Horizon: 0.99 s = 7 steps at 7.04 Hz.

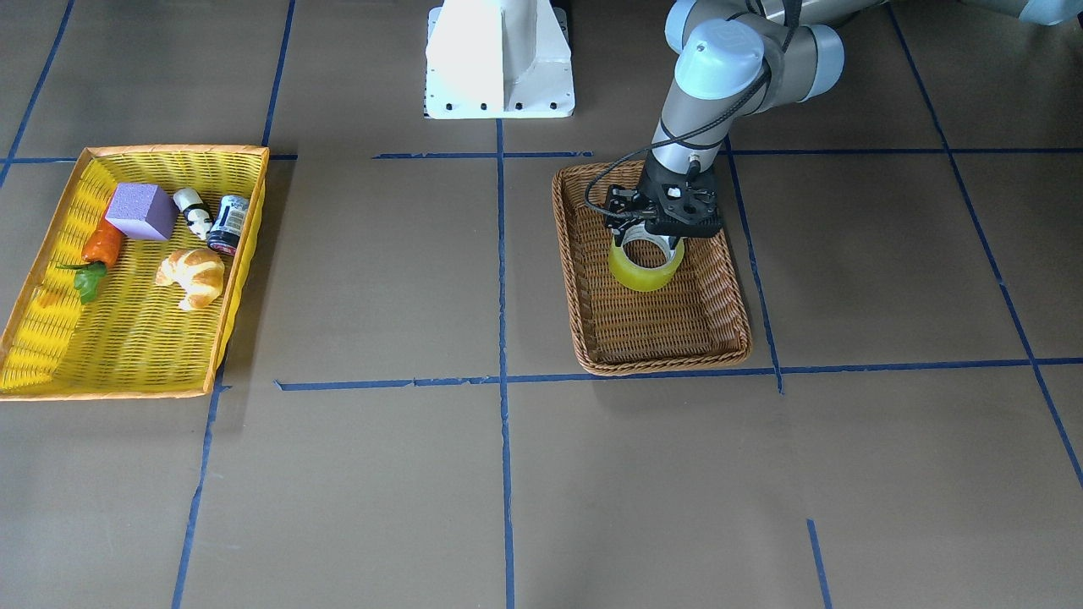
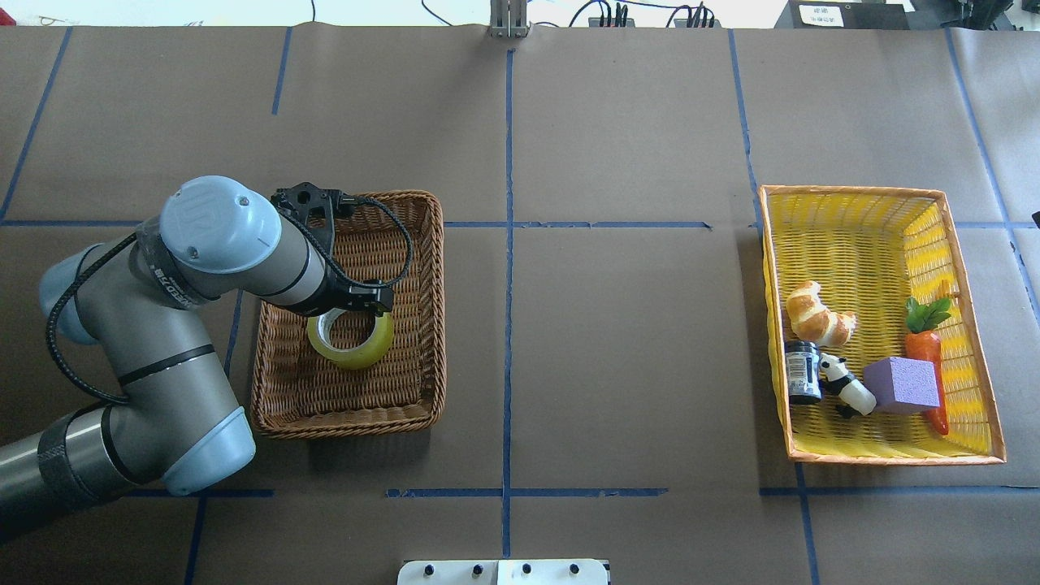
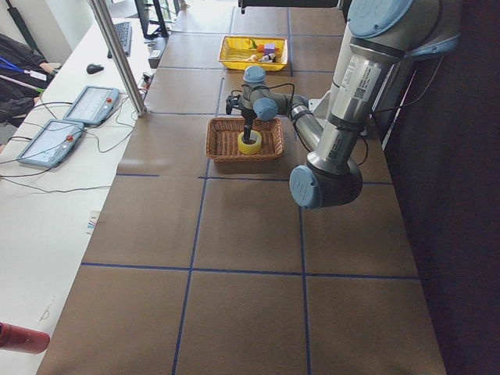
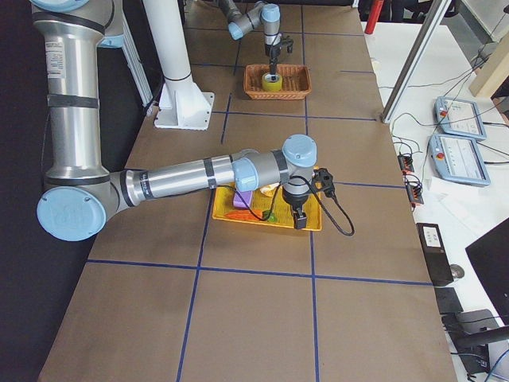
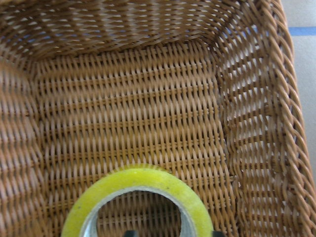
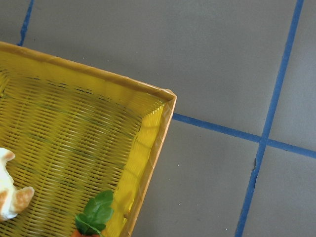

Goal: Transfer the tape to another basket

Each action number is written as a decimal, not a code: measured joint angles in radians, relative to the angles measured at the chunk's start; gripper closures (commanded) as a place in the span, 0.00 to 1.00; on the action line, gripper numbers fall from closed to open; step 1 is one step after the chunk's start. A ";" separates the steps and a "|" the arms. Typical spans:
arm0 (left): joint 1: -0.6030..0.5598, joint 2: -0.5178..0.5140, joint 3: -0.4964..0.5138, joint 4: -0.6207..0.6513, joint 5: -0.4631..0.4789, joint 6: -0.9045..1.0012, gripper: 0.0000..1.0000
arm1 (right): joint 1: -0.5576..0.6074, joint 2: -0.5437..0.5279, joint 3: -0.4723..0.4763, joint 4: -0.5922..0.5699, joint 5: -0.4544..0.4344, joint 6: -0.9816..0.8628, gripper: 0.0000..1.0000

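Note:
The tape, a yellow-green roll with a white core, is inside the brown wicker basket, lying flat and near its middle. My left gripper reaches down from above and is opening at the roll's rim. In the overhead view the tape sits just below the gripper within the basket. The left wrist view shows the tape close up over the basket floor. My right gripper shows only in the exterior right view, over the yellow tray's edge; I cannot tell whether it is open.
The yellow tray basket with an orange rim holds a croissant, a small can, a panda figure, a purple block and a carrot. The white robot base stands at the table's near edge.

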 measured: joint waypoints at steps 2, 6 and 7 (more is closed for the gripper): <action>-0.100 0.040 -0.028 0.008 -0.091 0.106 0.00 | 0.032 -0.027 -0.013 -0.001 0.005 -0.052 0.00; -0.406 0.272 -0.064 -0.001 -0.354 0.443 0.00 | 0.188 -0.047 -0.160 -0.004 0.086 -0.212 0.00; -0.501 0.333 -0.058 0.003 -0.423 0.550 0.00 | 0.216 -0.048 -0.169 -0.003 0.099 -0.221 0.00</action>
